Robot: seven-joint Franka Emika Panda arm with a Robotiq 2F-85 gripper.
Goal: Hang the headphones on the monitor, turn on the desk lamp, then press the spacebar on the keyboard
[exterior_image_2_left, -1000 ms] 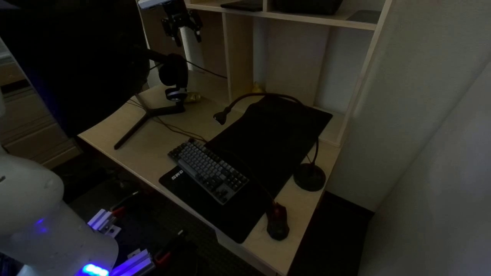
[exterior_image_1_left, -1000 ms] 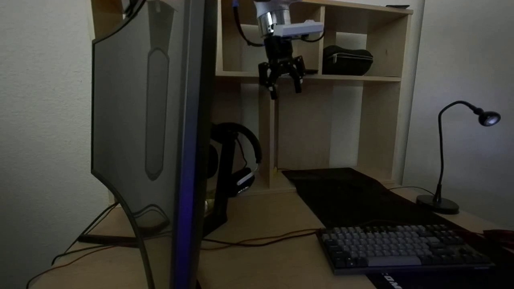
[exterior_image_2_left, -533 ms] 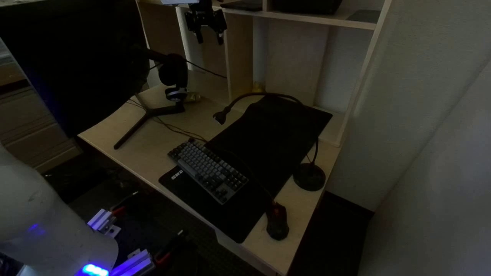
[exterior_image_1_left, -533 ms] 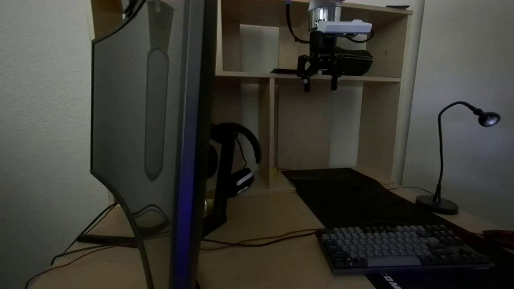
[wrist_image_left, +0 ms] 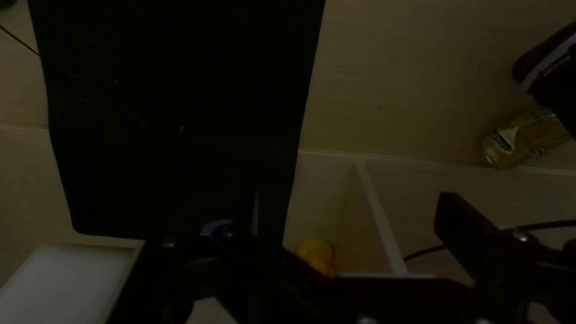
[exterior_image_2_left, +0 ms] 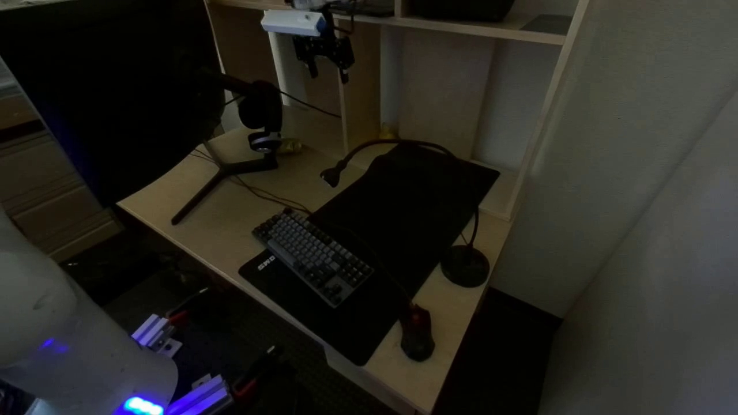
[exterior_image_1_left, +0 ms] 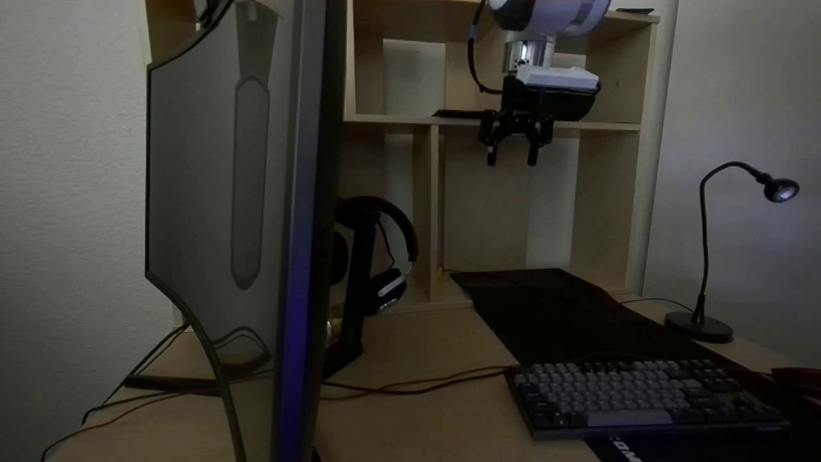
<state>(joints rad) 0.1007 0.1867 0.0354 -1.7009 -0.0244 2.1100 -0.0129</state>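
Note:
My gripper [exterior_image_1_left: 512,160] is open and empty, pointing down in front of the shelf unit, high above the desk; it also shows in an exterior view [exterior_image_2_left: 329,76] and the wrist view [wrist_image_left: 351,202]. The black headphones [exterior_image_1_left: 405,226] hang at the top of the black stand behind the monitor [exterior_image_1_left: 250,192], below and to one side of the gripper; they also show in an exterior view [exterior_image_2_left: 260,109]. The gooseneck desk lamp [exterior_image_1_left: 703,244] stands upright, its head showing no glow; it also shows from above [exterior_image_2_left: 466,266]. The keyboard [exterior_image_1_left: 622,388] lies partly on the mat, its spacebar facing the desk's front edge.
A wooden shelf [exterior_image_1_left: 596,125] is close behind the gripper, with a black pouch [exterior_image_1_left: 580,106] on it. A black desk mat [exterior_image_2_left: 403,196] runs across the desk. A mouse [exterior_image_2_left: 417,337] lies near the lamp. A yellow can [wrist_image_left: 517,141] lies near the stand. Cables [exterior_image_1_left: 417,387] cross the desk.
My gripper has moved away from the monitor, first sideways towards the lamp's side, then a little lower. It has levelled from a tilt and stays open. The desk objects have not moved.

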